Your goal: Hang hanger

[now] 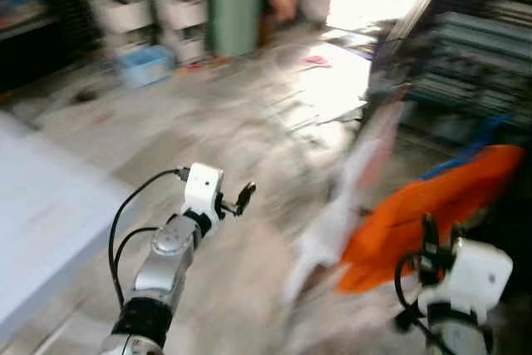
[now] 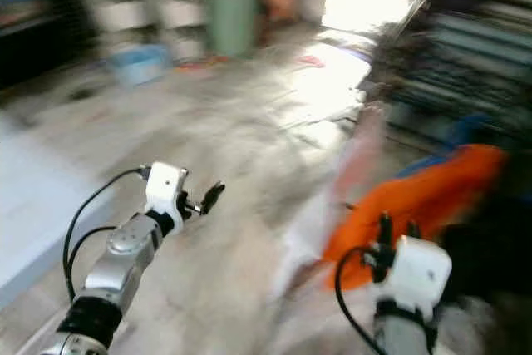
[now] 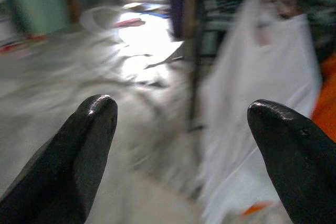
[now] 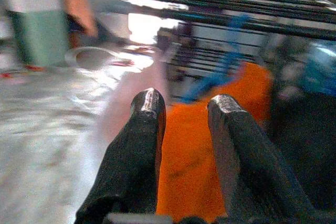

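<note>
Orange cloth (image 1: 432,205) hangs between my right gripper (image 4: 184,108) and the dark rack (image 4: 247,3); I see no hanger clearly. With such blur I could snag the cloth. Right fingers are narrowly apart, pinching nothing visible. Left gripper (image 3: 184,129) is raised, spread, empty.

Our left arm (image 1: 162,263) reaches up toward one o'clock, its left gripper (image 1: 243,198) raised with jaws spread wide apart. Our right arm (image 1: 453,322) sits low at five o'clock, the right gripper (image 4: 184,109) with jaws narrowly parted
</note>
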You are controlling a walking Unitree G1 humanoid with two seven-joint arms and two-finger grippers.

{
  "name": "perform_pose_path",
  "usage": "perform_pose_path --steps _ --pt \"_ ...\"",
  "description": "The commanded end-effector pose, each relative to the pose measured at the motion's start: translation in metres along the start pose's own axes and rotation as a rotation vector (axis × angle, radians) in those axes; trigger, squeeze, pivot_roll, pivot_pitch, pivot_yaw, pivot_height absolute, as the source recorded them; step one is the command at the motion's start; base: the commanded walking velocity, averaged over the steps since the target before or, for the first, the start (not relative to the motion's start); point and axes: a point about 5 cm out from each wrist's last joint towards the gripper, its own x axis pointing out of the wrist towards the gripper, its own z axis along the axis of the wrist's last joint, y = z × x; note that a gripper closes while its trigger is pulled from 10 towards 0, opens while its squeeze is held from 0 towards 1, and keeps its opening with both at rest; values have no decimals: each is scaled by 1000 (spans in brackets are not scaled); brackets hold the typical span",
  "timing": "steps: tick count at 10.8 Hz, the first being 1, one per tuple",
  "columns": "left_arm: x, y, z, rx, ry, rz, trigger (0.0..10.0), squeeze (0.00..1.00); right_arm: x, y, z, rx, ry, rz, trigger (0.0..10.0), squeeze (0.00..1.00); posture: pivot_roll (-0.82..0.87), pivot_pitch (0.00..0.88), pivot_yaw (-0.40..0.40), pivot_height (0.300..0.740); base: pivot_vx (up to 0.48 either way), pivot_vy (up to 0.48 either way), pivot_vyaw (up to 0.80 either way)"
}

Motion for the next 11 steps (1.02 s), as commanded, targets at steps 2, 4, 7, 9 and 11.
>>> perform_pose_path --steps 2,4,7,9,11 --pt "7 -16 4 -1 -1 -67 10000 0 1 -7 2 -15 -1 -34 10000 0 -13 0 -36 740 465 0 -800" --pt "6 -19 -1 -3 29 -73 10000 0 -1 -7 0 -18 3 -39 10000 0 -16 0 -38 740 229 0 -247" --pt "7 -22 -6 -29 64 -111 10000 0 -1 -8 0 -21 10 -48 10000 0 -17 0 -39 740 0 0 0" --pt "7 -22 -4 -32 53 -104 10000 0 0 -7 1 -21 9 -47 10000 0 -18 0 -39 740 0 0 0" --pt "8 -21 -5 -31 61 -104 10000 0 -1 -7 0 -21 12 -50 10000 0 -20 0 -36 740 0 0 0"
